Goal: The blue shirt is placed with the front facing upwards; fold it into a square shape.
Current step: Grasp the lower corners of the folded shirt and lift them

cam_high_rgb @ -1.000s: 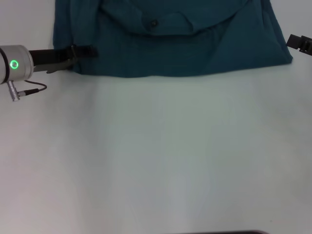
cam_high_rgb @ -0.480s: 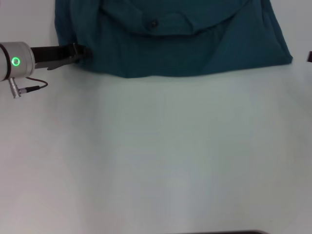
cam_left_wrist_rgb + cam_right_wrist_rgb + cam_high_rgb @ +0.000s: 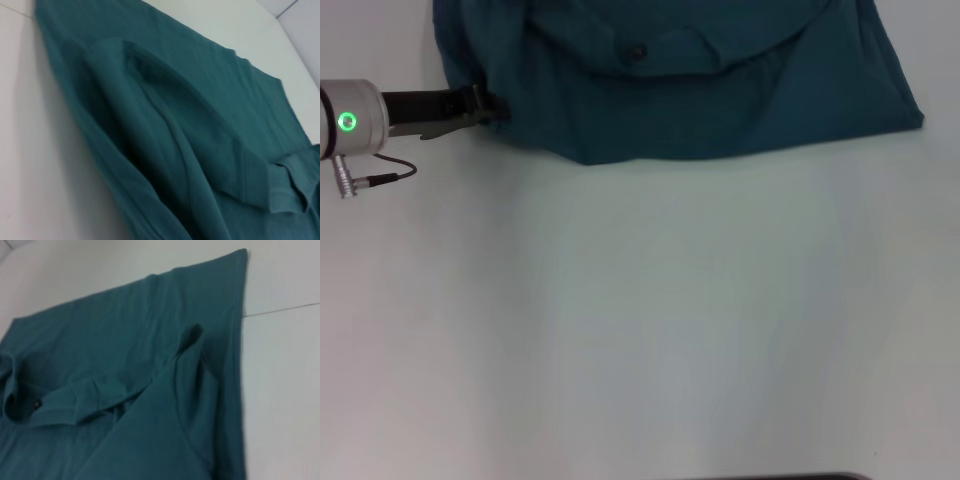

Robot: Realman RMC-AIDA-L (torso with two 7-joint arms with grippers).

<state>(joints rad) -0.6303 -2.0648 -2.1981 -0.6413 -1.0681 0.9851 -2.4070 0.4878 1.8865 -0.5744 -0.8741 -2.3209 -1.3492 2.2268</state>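
The blue shirt [image 3: 700, 90] lies folded at the far edge of the white table [image 3: 650, 320], plain teal side up, with a sleeve cuff and a small dark button showing. Its near edge runs roughly straight, and the near left corner is drawn in and rumpled. My left gripper [image 3: 492, 106] reaches in from the left and meets that left corner. The left wrist view shows bunched folds of the shirt [image 3: 200, 125] close up. The right wrist view looks along the shirt [image 3: 125, 365] with its cuff and button [image 3: 36, 403]. The right gripper is out of view.
White tabletop spreads in front of the shirt. The left arm's silver wrist with a green light [image 3: 348, 123] and a cable [image 3: 380, 180] sits at the left edge. A dark strip [image 3: 770, 477] shows at the bottom edge.
The left gripper has closed at the shirt's left edge, and the shirt's near left corner has pulled in. The right gripper has left the head view at the right.
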